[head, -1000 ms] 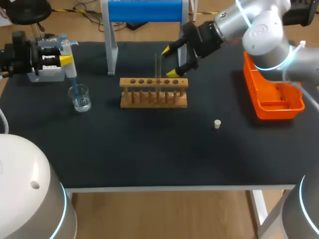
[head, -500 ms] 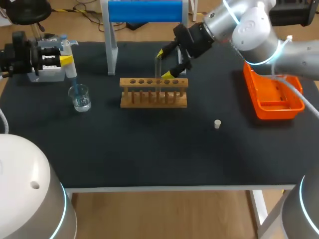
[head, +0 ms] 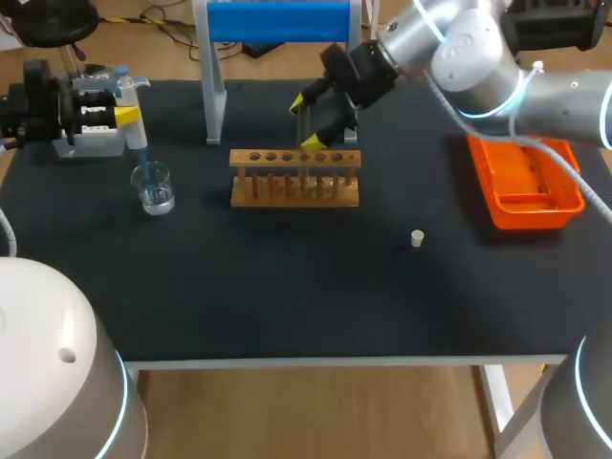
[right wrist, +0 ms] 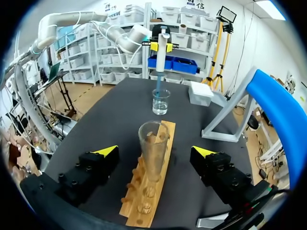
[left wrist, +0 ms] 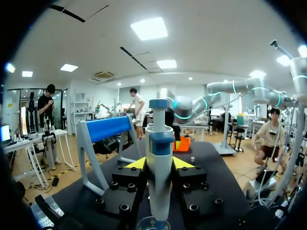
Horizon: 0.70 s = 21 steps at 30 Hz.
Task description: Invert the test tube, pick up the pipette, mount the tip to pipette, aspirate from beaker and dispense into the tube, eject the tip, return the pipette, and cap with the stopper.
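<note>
my right gripper (head: 306, 123) is at the far side of the wooden rack (head: 295, 179), fingers spread wide with one yellow tip on each side of the test tube (head: 303, 153) and neither touching it, so that hand is released. from the right wrist the tube (right wrist: 153, 149) stands between my fingers (right wrist: 106, 152) with a clear gap on both sides, its open mouth facing up toward the camera. the tube sits upright in one of the holes a little right of the rack's middle, and the other holes along the rack (right wrist: 144, 206) hold nothing that i can see. my left gripper (head: 122, 113) is over the far left part of the black table (head: 287, 287), clamped on the pipette (head: 126, 91), which hangs upright with its thin blue tip reaching down into the beaker (head: 153, 186). the left wrist view shows the pipette (left wrist: 159, 172) squeezed between my two yellow tips, with the rim of the beaker (left wrist: 152, 224) just under it. the right wrist view shows the same pipette (right wrist: 162, 45) above the beaker (right wrist: 160, 101), which holds clear liquid and stands well apart from the end of the rack. the small white stopper (head: 417, 238) lies alone on the table, nearer the front than the rack and to its right. an orange tray (head: 497, 206) sits by the right edge, and a blue-topped stand (head: 277, 21) rises behind the rack.
</note>
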{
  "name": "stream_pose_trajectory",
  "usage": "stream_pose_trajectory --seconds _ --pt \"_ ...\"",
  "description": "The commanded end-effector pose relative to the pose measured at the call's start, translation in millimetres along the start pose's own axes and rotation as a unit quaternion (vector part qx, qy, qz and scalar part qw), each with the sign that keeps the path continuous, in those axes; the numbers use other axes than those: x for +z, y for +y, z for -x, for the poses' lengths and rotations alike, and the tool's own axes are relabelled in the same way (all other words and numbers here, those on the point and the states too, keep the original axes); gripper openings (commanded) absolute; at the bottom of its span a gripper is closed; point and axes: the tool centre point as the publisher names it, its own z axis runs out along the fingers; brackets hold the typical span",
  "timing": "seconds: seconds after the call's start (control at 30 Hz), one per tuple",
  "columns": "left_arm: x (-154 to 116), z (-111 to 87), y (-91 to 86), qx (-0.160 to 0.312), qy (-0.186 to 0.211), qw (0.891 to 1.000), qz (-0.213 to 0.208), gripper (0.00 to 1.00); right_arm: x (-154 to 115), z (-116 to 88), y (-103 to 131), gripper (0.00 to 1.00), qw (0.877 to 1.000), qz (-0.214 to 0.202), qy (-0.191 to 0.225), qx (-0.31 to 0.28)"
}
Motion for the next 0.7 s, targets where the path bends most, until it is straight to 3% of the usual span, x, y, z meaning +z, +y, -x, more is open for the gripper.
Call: stream_pose_trajectory --seconds 0.03,0.7 --pt "-0.2 0.4 -0.4 0.0 0.001 1.0 0.0 0.0 1.6 3.9 2.1 1.0 1.0 -0.002 0.004 0.0" --pt "-0.2 0.4 -0.4 0.0 0.001 1.0 0.0 0.0 -7.1 -6.6 2.1 1.0 1.0 0.004 -0.026 0.005"
